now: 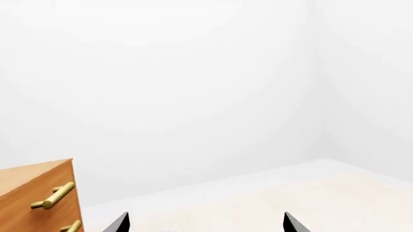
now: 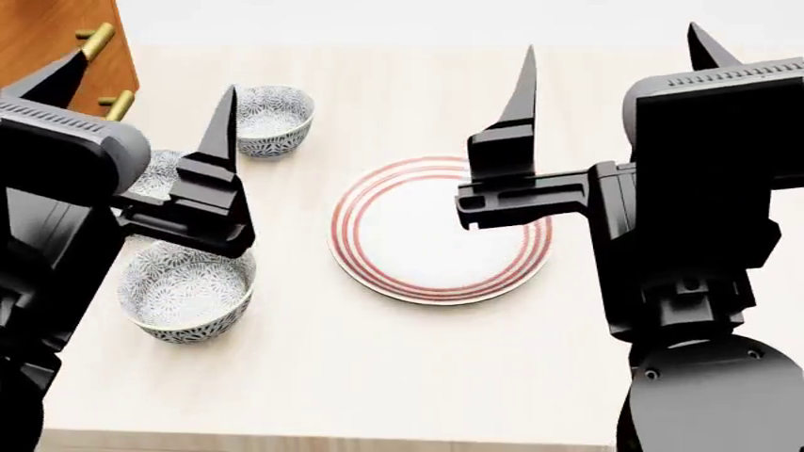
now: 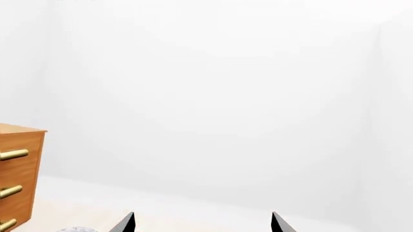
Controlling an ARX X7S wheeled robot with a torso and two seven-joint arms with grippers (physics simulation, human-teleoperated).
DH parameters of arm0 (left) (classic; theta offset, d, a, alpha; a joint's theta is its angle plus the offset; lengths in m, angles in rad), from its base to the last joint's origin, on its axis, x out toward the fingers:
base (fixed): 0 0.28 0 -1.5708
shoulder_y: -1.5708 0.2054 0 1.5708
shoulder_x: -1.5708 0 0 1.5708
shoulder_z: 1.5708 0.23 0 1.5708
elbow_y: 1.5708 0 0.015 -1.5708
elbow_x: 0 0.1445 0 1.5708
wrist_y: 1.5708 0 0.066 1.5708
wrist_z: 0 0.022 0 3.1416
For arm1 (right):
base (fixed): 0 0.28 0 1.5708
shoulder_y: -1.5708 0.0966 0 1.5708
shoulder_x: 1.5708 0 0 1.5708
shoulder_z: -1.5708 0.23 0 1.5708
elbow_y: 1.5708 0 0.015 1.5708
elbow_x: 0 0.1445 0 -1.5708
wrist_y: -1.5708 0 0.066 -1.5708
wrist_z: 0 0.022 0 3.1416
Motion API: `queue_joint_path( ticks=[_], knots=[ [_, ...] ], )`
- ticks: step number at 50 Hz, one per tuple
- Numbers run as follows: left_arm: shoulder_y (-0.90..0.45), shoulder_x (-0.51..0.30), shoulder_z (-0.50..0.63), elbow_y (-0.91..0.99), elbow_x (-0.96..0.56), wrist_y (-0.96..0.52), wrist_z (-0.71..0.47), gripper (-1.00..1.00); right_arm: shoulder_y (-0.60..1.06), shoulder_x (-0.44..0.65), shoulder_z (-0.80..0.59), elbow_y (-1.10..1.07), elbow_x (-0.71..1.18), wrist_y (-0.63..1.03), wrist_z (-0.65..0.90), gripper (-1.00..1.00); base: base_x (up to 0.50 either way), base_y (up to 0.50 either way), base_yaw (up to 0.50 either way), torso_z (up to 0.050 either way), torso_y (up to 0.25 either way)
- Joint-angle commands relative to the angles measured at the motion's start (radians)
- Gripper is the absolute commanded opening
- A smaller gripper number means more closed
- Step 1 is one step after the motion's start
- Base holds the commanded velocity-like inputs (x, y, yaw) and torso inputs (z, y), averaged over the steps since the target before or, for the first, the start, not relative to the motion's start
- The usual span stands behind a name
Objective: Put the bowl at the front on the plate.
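Note:
The bowl at the front (image 2: pixel 186 294), white with a dense grey-blue floral pattern, stands on the table at the near left. The plate (image 2: pixel 440 231), white with red rings, lies flat in the middle. My left gripper (image 2: pixel 153 73) hovers open above the bowls, and part of its body covers the front bowl's far rim. My right gripper (image 2: pixel 612 40) is open above the plate's right side. Both hold nothing. In the wrist views only the fingertips of the left gripper (image 1: pixel 205 222) and the right gripper (image 3: pixel 202 222) show, spread wide and pointing at a white wall.
Two more patterned bowls stand behind the front one: a far bowl (image 2: pixel 274 118) and a middle bowl (image 2: pixel 157 171) half hidden by my left gripper. A wooden dresser (image 2: pixel 51 38) with brass handles stands at the table's far left corner. The table's near edge (image 2: pixel 327 438) is close.

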Motion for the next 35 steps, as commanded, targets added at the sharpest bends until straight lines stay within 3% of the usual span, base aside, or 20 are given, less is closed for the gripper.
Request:
queue_joint_path(
  ticks=[1, 18, 35],
  knots=[
    [-0.094, 0.011, -0.020, 0.027, -0.040, -0.092, 0.000, 1.00, 0.072, 0.013, -0.010, 0.004, 0.007, 0.044, 0.000, 1.00, 0.00, 0.00, 0.00, 0.000, 0.000],
    [-0.216, 0.031, -0.049, 0.025, -0.077, -0.164, -0.022, 1.00, 0.151, 0.019, -0.021, 0.025, 0.023, 0.086, -0.006, 1.00, 0.00, 0.00, 0.00, 0.000, 0.000],
    [-0.238, 0.031, -0.036, 0.001, -0.102, -0.167, -0.035, 1.00, 0.163, 0.017, -0.018, 0.034, 0.040, 0.089, -0.011, 1.00, 0.00, 0.00, 0.00, 0.000, 0.000]
  ],
)
